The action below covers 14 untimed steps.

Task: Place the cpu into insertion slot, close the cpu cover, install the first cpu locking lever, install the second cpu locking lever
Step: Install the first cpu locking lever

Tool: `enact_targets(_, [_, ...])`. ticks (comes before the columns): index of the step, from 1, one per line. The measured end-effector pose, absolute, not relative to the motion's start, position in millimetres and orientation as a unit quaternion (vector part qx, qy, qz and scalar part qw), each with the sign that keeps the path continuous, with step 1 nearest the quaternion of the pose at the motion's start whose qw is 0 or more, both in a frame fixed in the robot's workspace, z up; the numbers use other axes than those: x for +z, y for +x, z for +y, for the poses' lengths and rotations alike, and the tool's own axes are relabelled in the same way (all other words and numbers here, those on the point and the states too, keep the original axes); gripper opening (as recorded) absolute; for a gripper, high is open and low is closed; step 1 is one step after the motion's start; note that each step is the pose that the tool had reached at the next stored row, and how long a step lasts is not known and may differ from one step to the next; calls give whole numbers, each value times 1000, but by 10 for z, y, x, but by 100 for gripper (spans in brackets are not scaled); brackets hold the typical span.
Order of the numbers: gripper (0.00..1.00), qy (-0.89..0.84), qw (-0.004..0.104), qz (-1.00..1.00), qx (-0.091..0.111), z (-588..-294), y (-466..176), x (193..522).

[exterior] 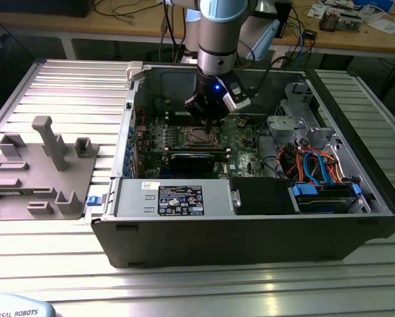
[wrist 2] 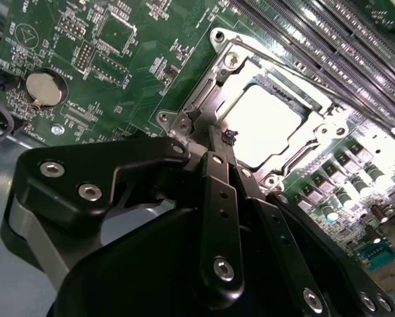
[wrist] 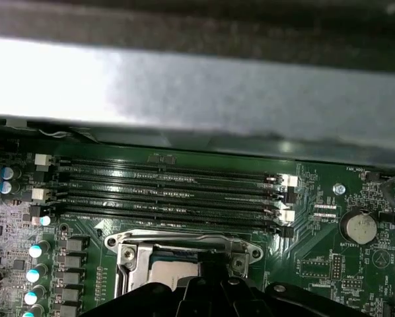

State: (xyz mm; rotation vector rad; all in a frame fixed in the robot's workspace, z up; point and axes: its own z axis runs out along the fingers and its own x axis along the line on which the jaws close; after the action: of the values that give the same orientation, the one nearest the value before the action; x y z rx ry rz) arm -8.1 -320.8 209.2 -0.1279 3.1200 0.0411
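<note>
One black claw [wrist 2: 225, 140], its fingers drawn together on nothing, hovers at the edge of one silvery square cpu cover [wrist 2: 247, 72] lying shut over one pale square cpu [wrist 2: 260, 125], beside four long memory slots [wrist: 171, 191].

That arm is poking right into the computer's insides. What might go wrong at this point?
The end effector sits right at the edge of the cpu cover, which lies flat over the cpu; a slight slip could scrape the green motherboard. The memory slots and round coin battery nearby could also get bumped.
</note>
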Motion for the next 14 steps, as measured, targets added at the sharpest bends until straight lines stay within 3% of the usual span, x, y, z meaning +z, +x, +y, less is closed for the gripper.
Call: enact_targets(14, [11,-41,9,999,13,-3266,-81,2089])
